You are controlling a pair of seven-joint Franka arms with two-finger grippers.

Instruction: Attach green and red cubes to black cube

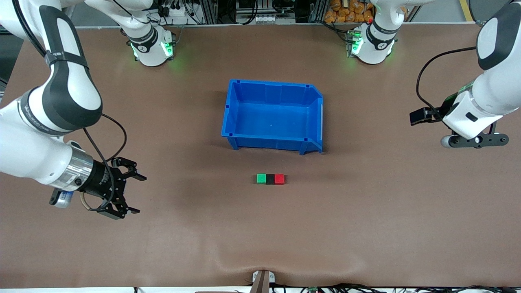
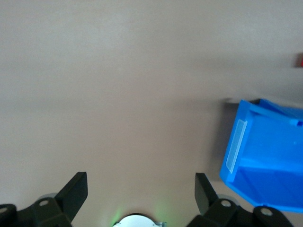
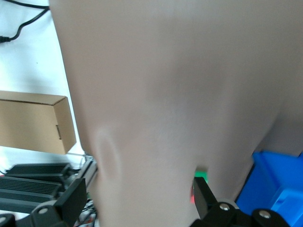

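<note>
The green cube (image 1: 261, 178), the black cube (image 1: 270, 179) and the red cube (image 1: 279, 178) lie in one touching row on the brown table, black in the middle, nearer to the front camera than the blue bin. My right gripper (image 1: 137, 194) is open and empty, high over the table toward the right arm's end, well apart from the cubes. In the right wrist view its gripper (image 3: 139, 189) is open, and the green cube (image 3: 201, 176) shows beside one finger. My left gripper (image 1: 476, 140) is moving over the left arm's end; in the left wrist view it (image 2: 141, 182) is open and empty.
An empty blue bin (image 1: 234, 122) stands mid-table, between the cubes and the arm bases; it also shows in the left wrist view (image 2: 265, 156) and the right wrist view (image 3: 279, 189). A cardboard box (image 3: 33, 120) and black units lie off the table's edge.
</note>
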